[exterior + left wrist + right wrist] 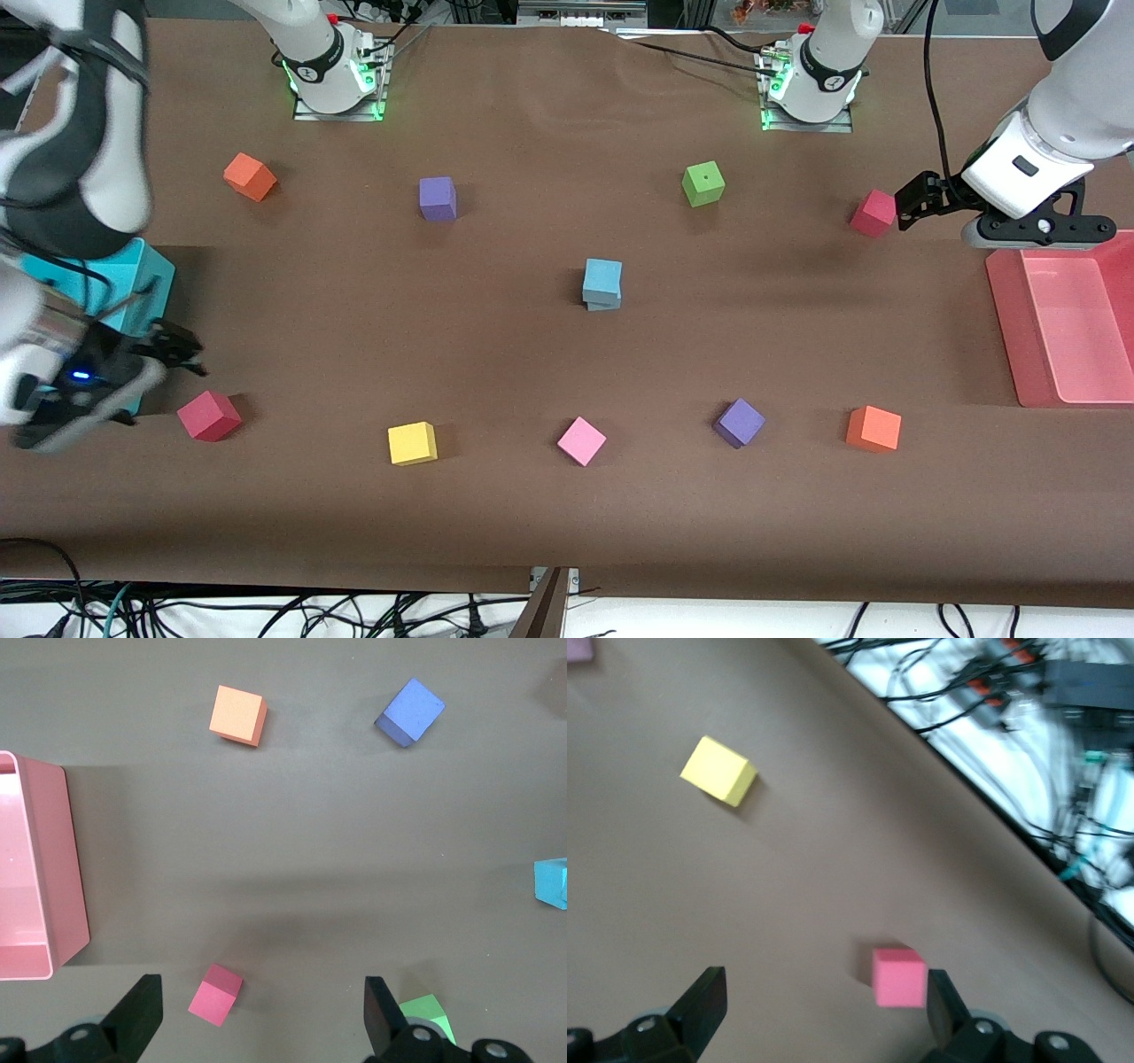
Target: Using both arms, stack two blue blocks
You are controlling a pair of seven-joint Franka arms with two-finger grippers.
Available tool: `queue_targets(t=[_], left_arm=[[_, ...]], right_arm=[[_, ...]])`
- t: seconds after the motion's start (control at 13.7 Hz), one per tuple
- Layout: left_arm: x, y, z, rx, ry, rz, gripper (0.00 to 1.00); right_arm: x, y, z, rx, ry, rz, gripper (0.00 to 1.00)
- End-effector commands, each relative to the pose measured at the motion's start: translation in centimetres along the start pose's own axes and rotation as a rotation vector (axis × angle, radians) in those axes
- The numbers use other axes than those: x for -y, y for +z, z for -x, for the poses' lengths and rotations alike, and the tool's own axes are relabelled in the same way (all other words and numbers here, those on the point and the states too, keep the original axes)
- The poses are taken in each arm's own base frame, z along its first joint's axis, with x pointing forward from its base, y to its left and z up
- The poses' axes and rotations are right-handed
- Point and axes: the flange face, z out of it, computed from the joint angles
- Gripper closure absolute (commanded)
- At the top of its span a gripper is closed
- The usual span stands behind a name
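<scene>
While both of my arms stood off at the two ends of the counter (pixel 532 372), the two blue blocks (pixel 602 283) sat one on the other near its middle, the upper cube slightly askew on the lower, nearer the front camera than the green cube (pixel 703 183) and farther from it than the pink cube (pixel 581 440); judged from that, the stacking step was complete and only a withdrawal to rest remained.

My left hand (pixel 912 202) hung over the counter at the left arm's end, just beside the red cube (pixel 873 213) and next to the pink tray (pixel 1005 328); its fingers (pixel 142 1010) stood apart with nothing between them. My right hand (pixel 177 347) hung over the right arm's end, beside the cyan bin (pixel 133 275) and near the crimson cube (pixel 209 416); its fingers (pixel 704 997) were likewise spread and empty; that cube showed between them on the counter below, untouched.

Handling notes, as a judgement: the blocks looked like light foam, soft under pressure and matt enough not to slip; a firm squeeze would likely dent them; a light one should suffice. Had a correction been required, I would have taken the upper block across two opposite flat sides, at mid-height, fingers square to the faces; a grip on the corners would have risked twisting it. The stack would topple easily if brushed; any approach should have come from directly above.
</scene>
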Motion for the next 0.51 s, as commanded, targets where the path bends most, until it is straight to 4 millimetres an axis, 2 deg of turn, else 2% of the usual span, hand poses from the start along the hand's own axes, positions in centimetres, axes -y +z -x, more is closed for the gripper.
queue_targets(t=[0.0, 0.15, 0.22, 0.36, 0.44], left_arm=[[-0.1, -0.8, -1.3, -0.014, -0.011, 0.008, 0.0], [0.0, -0.9, -1.3, -0.017, -0.004, 0.012, 0.0], [0.0, -1.1, -1.3, -0.02, 0.005, 0.012, 0.0], [0.0, -1.2, -1.1, -0.012, 0.002, 0.014, 0.0], [0.0, -1.1, -1.0, -0.006, 0.003, 0.015, 0.0]], right_arm=[[0.4, -4.7, 4.9, -0.008, 0.048, -0.027, 0.0], [-0.3, -6.5, 8.0, 0.037, 0.091, -0.048, 0.0], [-0.3, -7.6, 9.3, 0.05, 0.179, -0.069, 0.0], [1.8, -9.6, 9.3, 0.091, 0.343, -0.079, 0.0], [2.7, -9.7, 9.4, 0.128, 0.395, -0.078, 0.0]])
